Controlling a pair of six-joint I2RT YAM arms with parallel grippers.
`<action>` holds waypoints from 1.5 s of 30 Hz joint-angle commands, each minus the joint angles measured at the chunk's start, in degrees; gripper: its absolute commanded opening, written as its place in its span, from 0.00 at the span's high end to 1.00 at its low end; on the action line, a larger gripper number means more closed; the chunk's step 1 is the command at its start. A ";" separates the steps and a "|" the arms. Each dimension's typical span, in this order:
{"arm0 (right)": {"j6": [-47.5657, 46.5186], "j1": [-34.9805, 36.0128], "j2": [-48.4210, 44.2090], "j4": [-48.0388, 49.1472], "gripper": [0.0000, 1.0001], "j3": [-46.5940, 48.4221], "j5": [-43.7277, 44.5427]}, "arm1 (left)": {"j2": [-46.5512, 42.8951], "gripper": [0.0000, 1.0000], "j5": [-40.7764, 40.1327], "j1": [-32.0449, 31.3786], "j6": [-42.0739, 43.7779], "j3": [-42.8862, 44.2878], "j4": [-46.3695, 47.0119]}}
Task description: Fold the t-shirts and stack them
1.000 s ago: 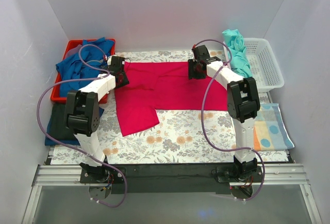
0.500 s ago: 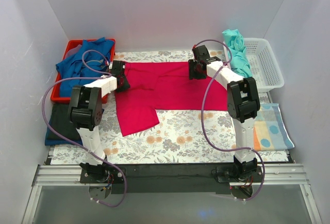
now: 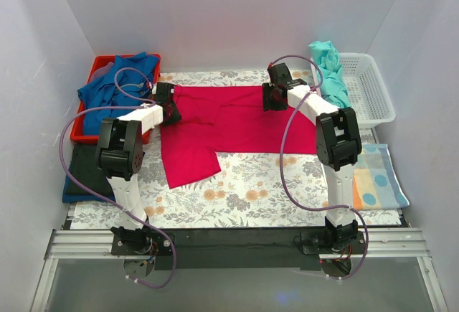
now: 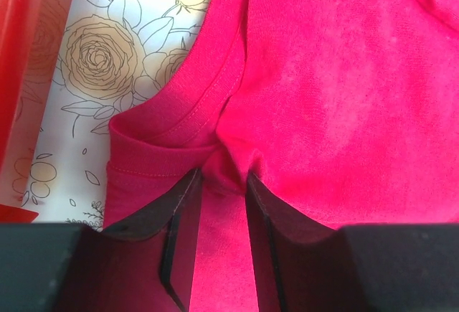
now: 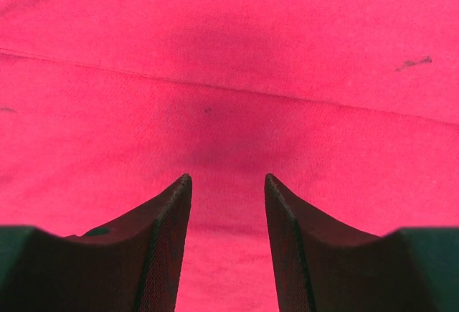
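Left gripper [image 4: 222, 179] is pinched onto a bunched fold of the crimson-pink t-shirt [image 3: 229, 122] right beside its ribbed collar [image 4: 188, 95], with its 2 fingers [image 4: 181, 215] narrowly apart and the fabric gathered between them. Right gripper [image 5: 228, 179] stands with its jaws well apart over flat crimson fabric near the shirt's far edge, with nothing gathered between them; whether the tips touch the cloth I cannot tell. The crimson-pink t-shirt lies spread across the far half of the floral table [image 3: 237, 194], 1 part reaching toward the near edge on the left. A teal t-shirt [image 3: 330, 72] hangs over the left rim of the white basket [image 3: 373, 93] at the far right corner. Blue t-shirts [image 3: 115, 93] are heaped in the red bin [image 3: 99, 61] at the far left corner, and a dark folded t-shirt [image 3: 80, 176] lies along the left edge. A spotted patchwork cloth [image 3: 376, 176] rests at the right edge.
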 commanded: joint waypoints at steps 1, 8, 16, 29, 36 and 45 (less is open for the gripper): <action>-0.31 0.30 0.95 0.44 0.49 0.61 -0.06 | -2.63 0.72 0.48 0.25 0.28 1.62 0.56; -0.04 0.56 2.09 0.00 0.49 2.36 -0.59 | -5.27 0.85 1.00 0.25 0.28 0.57 0.30; 0.13 1.00 2.97 -0.26 0.49 3.16 -0.85 | -8.35 1.00 1.27 0.16 -0.86 0.04 -3.30; 0.05 1.53 3.42 -0.09 0.50 2.81 -1.38 | -16.61 0.85 1.62 -0.01 -3.50 -7.87 -8.40; -0.22 1.71 2.10 -0.09 0.50 1.58 0.11 | -17.57 0.66 -0.76 -0.10 -3.24 -10.50 -10.25; -0.13 1.71 -0.71 0.09 0.49 -2.64 0.91 | -28.29 0.65 -4.34 -7.65 -5.08 -16.39 -24.89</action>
